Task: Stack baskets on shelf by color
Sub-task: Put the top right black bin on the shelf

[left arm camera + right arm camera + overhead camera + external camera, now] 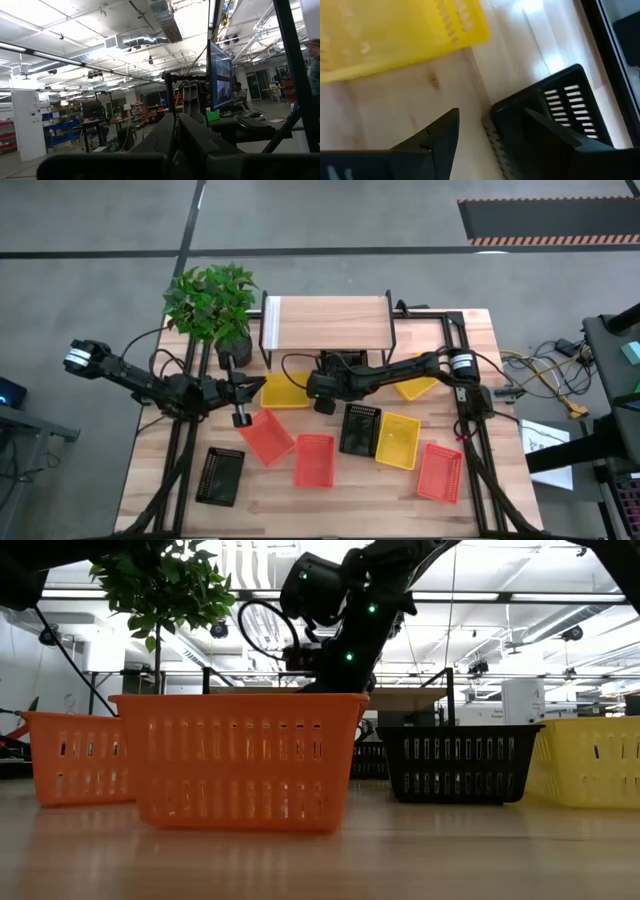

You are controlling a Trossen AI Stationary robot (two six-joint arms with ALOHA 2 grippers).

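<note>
The left gripper [238, 388] hovers near the table's [150, 470] left edge, beside the potted green plant [212, 305], fingers pressed together. The right gripper [322, 388], jaws wide, straddles the wall of a black perforated plastic basket [545, 125] just before the wooden-topped, black-legged shelf [328, 320] at the back edge. Orange, yellow and black baskets lie scattered along the front.

Mesh baskets [313, 459] scattered on table, shelf [326, 321] bare
</note>
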